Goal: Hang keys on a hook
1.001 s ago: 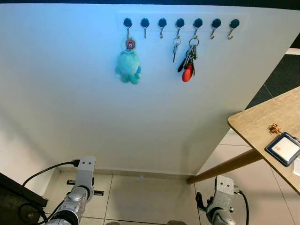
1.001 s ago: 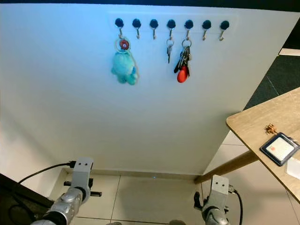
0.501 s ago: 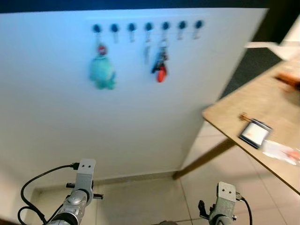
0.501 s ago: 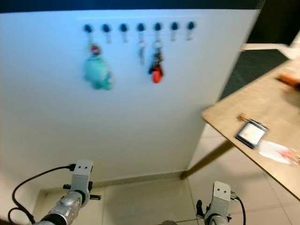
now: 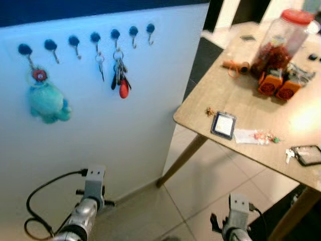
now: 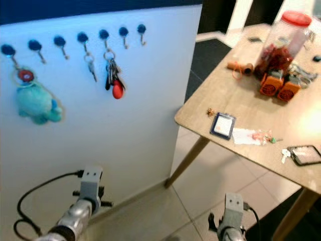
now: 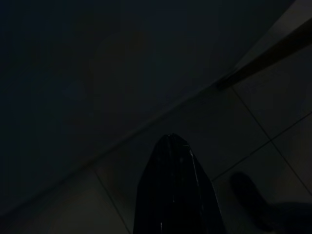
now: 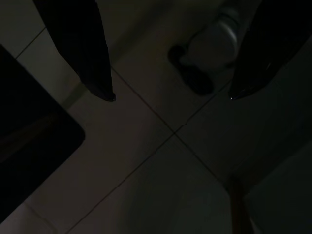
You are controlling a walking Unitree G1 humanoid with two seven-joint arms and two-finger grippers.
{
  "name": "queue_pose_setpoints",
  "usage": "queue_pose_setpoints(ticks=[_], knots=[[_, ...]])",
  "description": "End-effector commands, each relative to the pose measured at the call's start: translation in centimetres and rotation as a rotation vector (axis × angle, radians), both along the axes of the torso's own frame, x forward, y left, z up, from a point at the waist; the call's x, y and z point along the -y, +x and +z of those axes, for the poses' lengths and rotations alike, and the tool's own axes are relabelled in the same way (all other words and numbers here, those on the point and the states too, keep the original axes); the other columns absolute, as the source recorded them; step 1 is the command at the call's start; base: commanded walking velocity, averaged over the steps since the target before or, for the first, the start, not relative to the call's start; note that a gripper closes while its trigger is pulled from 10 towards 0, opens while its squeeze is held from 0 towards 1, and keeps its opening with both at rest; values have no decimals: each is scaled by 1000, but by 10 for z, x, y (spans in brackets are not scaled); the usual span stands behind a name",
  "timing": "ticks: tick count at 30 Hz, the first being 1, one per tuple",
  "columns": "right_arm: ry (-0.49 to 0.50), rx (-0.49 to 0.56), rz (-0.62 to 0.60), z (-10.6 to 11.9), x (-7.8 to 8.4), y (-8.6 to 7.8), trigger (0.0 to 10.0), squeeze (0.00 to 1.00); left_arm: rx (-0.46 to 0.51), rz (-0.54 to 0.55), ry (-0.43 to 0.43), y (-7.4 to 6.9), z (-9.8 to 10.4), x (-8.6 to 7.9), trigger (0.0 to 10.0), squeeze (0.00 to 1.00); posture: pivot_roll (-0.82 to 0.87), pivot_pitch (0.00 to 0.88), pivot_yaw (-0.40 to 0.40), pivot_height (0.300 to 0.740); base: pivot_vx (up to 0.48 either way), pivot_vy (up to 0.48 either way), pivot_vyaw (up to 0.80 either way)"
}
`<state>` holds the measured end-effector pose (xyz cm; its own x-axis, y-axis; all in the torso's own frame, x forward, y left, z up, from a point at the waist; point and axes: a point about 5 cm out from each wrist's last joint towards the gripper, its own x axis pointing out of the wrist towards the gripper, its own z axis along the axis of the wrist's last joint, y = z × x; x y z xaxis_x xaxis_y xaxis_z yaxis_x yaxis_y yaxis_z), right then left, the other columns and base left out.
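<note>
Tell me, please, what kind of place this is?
Probably a home entryway or living area. A row of key hooks on a white wall panel holds a key bunch and a teal plush keychain; beside it stands a cluttered wooden table on tiled floor.

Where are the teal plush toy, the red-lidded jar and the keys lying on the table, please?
teal plush toy (image 5: 46,102), left eye view, on its body.
red-lidded jar (image 5: 277,44), left eye view, on its clear wall.
keys on the table (image 5: 289,155), left eye view, on the key.
</note>
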<state>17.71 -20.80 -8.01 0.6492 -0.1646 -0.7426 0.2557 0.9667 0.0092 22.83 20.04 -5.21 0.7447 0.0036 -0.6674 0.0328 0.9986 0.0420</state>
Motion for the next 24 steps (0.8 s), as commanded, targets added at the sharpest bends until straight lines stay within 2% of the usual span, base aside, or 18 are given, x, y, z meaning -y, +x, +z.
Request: queue_pose_setpoints(ticks=[1,9,16,24], knots=[[1,-18,-2,-2,1,-5,10000,0,-7,3,-6,-2,-2,1,10000,0,53,20,1,740,0,0,-800],[2,-17,1,-3,1,-6,10000,0,-9,3,-3,-5,-3,-1,10000,0,52,24,2,740,0,0,-800],[-10,-38,-1,-5,3,-10,10000,0,-4,-54,14,-5,-3,-1,10000,0,50,23,4,740,0,0,-800],[-15,-47,-6,-6,5,-14,10000,0,-5,-68,15,-6,-3,-1,10000,0,45,25,7,740,0,0,-800]])
